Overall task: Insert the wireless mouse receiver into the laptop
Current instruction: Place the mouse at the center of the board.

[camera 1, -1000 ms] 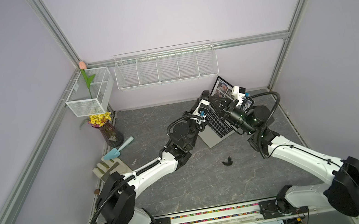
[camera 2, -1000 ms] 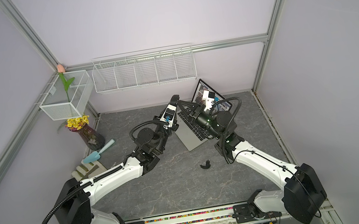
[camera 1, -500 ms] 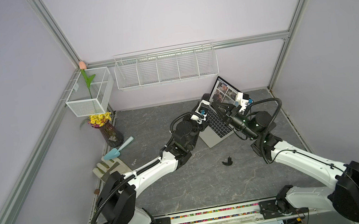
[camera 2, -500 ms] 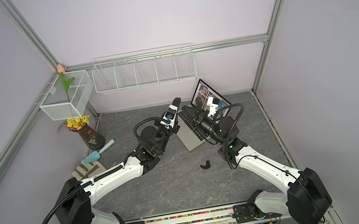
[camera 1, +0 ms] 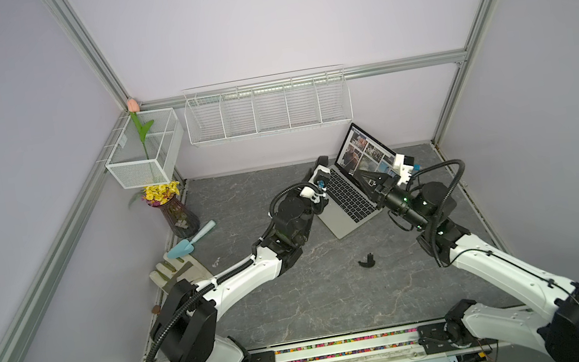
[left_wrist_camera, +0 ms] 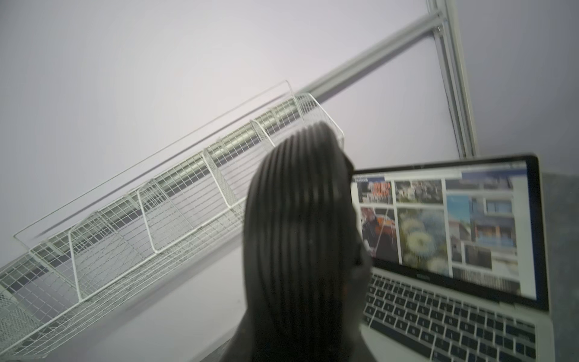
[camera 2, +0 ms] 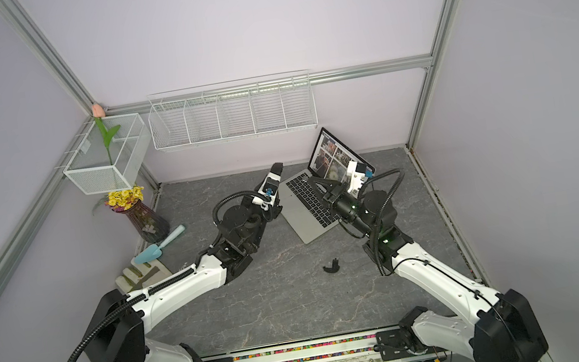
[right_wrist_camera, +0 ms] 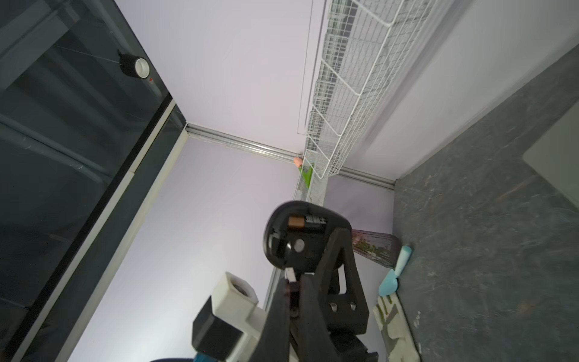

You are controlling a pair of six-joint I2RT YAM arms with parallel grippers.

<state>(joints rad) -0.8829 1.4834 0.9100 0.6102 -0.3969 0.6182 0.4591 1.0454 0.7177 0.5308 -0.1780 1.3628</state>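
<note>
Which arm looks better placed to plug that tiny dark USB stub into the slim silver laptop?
Right. The right gripper pinches the tiny dark USB receiver over the silver laptop; the left gripper is full, holding the black oval mouse.

We are seeing the slim silver-grey laptop [camera 1: 341, 223] showing a matt, metal-looking body and a glossy screen. The grey veined tabletop [camera 1: 298, 305] is looking like matt stone. The white wire basket [camera 1: 268, 115] is reading as coated metal. The black oval mouse [right_wrist_camera: 277, 238] is gleaming as glossy plastic, and the tiny wireless mouse receiver [right_wrist_camera: 290, 275] is showing a bright metal plug.
</note>
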